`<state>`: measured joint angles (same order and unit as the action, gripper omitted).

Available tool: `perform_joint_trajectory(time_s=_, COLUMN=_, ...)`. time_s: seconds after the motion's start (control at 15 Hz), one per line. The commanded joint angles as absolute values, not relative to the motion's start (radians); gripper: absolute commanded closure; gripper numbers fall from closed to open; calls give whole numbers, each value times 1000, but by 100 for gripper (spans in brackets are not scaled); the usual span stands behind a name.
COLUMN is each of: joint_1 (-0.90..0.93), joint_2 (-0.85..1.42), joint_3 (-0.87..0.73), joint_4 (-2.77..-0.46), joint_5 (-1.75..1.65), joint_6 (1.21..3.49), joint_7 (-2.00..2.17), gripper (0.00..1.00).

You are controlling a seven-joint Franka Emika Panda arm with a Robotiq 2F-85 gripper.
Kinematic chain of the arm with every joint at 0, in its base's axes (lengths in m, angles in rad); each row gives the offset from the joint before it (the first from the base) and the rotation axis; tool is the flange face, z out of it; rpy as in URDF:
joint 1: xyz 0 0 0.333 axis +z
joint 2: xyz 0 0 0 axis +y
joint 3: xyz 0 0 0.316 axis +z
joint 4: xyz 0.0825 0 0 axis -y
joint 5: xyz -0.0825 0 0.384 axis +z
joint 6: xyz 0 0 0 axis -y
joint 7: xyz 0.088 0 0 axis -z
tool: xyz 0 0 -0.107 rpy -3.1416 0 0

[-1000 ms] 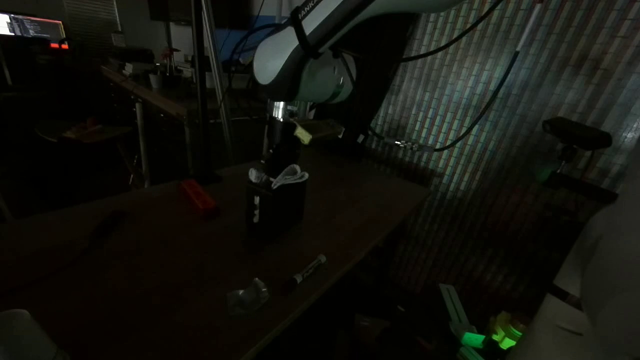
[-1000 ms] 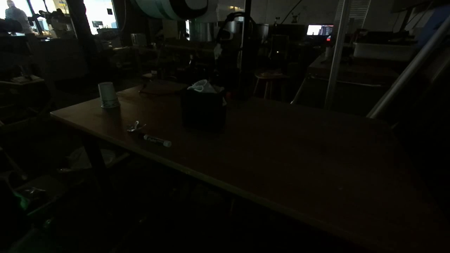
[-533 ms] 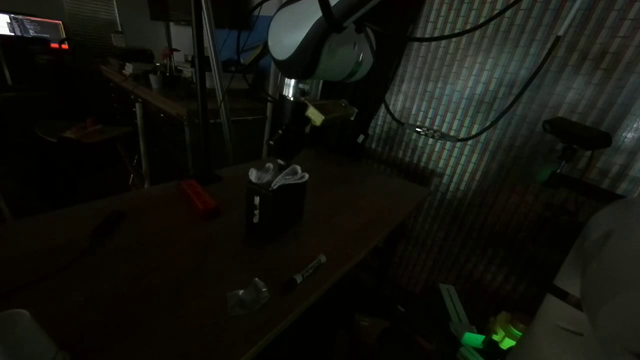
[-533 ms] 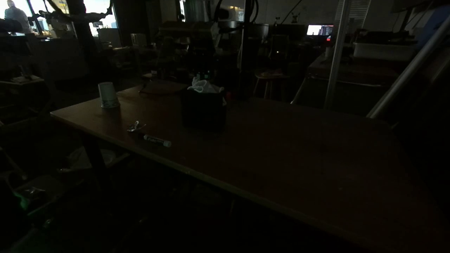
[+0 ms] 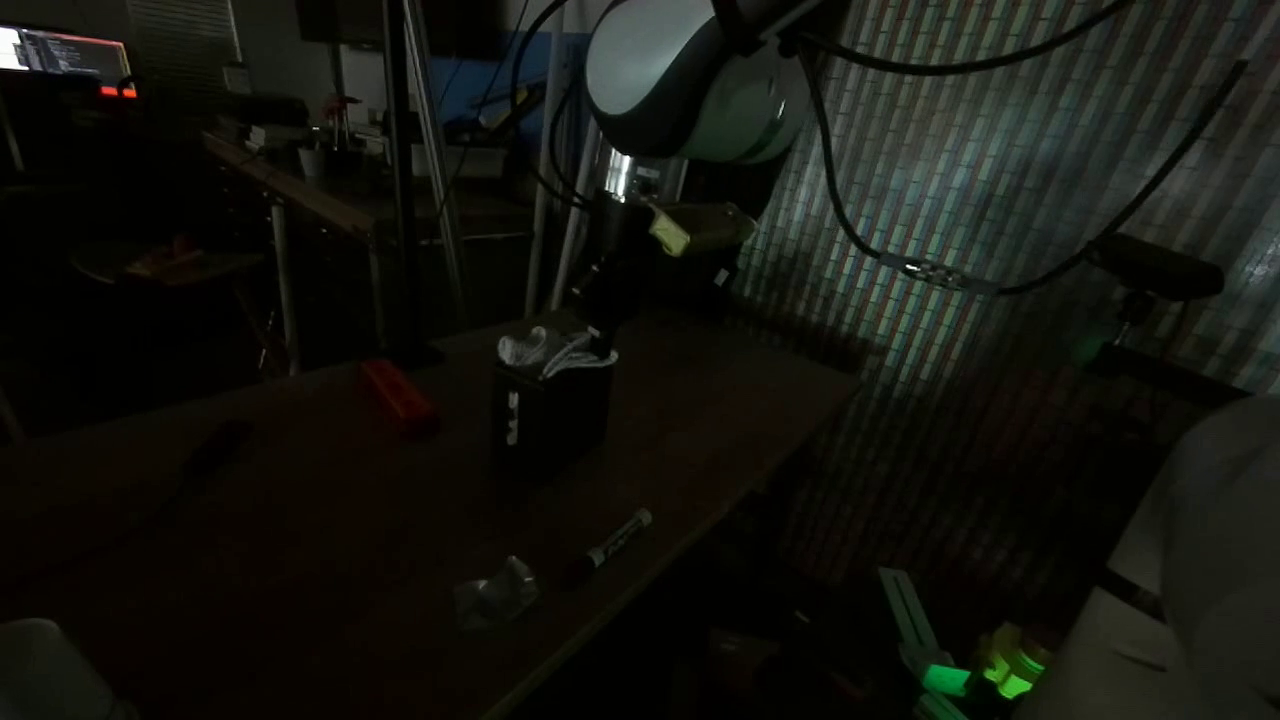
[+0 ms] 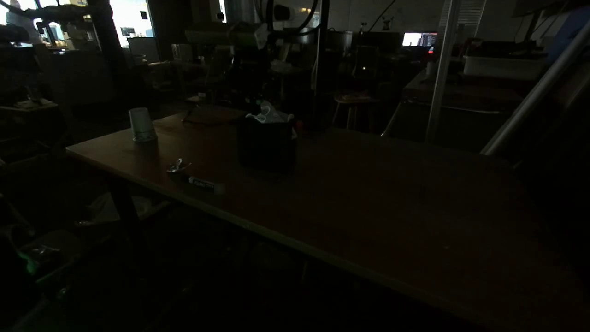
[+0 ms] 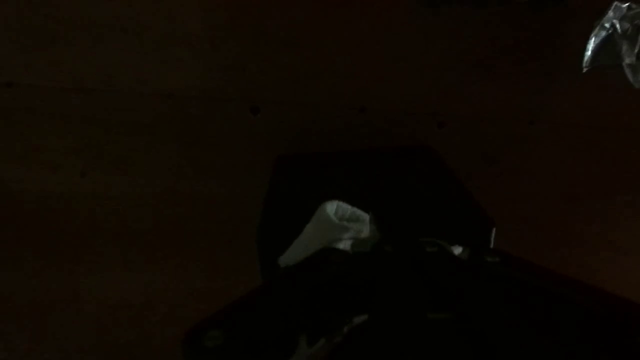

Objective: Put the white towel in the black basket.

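Observation:
The white towel (image 5: 530, 347) is bunched in the top of the black basket (image 5: 552, 415), its folds rising above the rim. In an exterior view the towel (image 6: 269, 114) pokes out of the basket (image 6: 267, 146) as a pale crest. My gripper (image 5: 602, 342) points down at the basket's right side, its dark tips against or just behind the right fold. In the wrist view a towel fold (image 7: 320, 234) shows beside the shut, very dark gripper (image 7: 392, 242), over the basket's black side (image 7: 350, 175). Nothing clearly shows between the fingers; their contact with the cloth is hard to make out.
The room is very dark. A red object (image 5: 398, 395) lies left of the basket. Nearer the table's front edge are a marker (image 5: 618, 540) and a crumpled clear wrapper (image 5: 497, 593). A cup (image 6: 142, 124) stands near the table's far end.
In an exterior view my gripper has risen from the basket's middle, shifted right and come down at its right side. The towel's right fold is pressed flatter. The basket has not moved.

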<state>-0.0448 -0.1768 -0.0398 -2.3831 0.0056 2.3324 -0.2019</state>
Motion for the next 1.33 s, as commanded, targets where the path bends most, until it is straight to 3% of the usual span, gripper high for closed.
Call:
perform_joint_trajectory(time_s=0.0, joint_1=-41, joint_2=-249, joint_3=-44, joint_4=-2442, joint_5=-4, joint_6=2328, joint_7=-173, gripper=100)
perform_joint_trajectory(time_s=1.27, joint_1=-37, joint_2=-116, joint_3=-46, joint_4=-2329, joint_5=-10, joint_6=2393, joint_7=-217, gripper=100)
